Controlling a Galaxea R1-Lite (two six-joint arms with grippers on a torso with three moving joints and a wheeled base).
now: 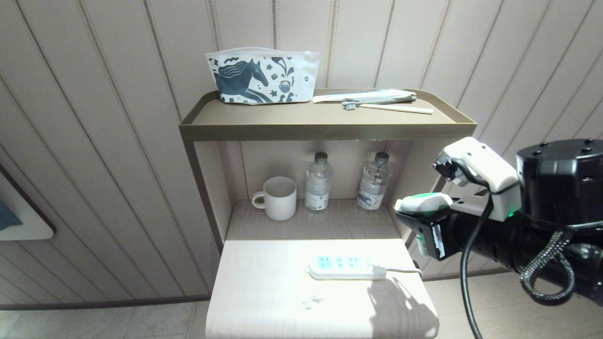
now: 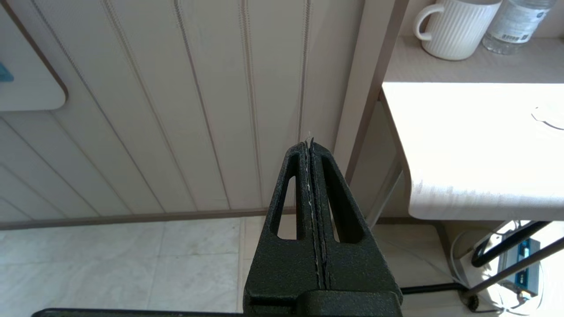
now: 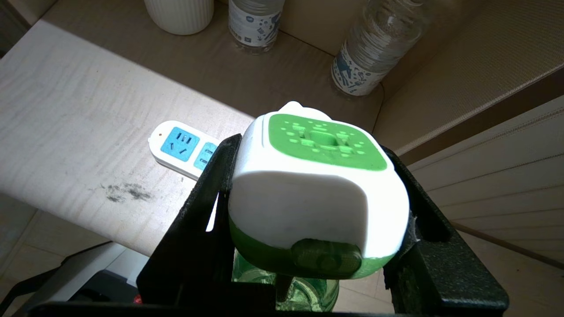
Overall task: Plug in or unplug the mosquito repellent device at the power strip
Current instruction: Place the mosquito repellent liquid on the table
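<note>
- Right gripper [image 1: 414, 214]: held in the air off the right edge of the counter [image 1: 264, 287], above floor level and clear of the shelf frame; its jaws are clenched on the mosquito repellent device [image 3: 317, 193].
- Mosquito repellent device: white-and-green head gripped on both sides between the black jaws, green vented face turned upward, translucent green bottle hanging beneath. It is not plugged in and sits well apart from the sockets.
- Power strip [image 1: 346, 267]: lies flat on the counter's right half, long axis parallel to the front edge, light-blue socket faces up and unoccupied. Its white cord [image 1: 404, 270] runs off the right edge.
- Counter surface: bare pale wood in front of and to the left of the strip; a small dark smudge [image 1: 312, 301] lies near the front edge.
- Lower shelf [image 1: 311, 221]: behind the counter, holding a white ribbed mug [image 1: 278, 197] and two clear water bottles [image 1: 318, 181], all set back near the rear wall.
- Top tray [image 1: 325, 123]: a printed pouch [image 1: 261, 75] and toothbrushes [image 1: 377, 101] inside its raised rim.
- Left gripper [image 2: 310, 149]: parked low, left of the counter's side edge, above the floor tiles; jaws pressed together, grasping nothing.
</note>
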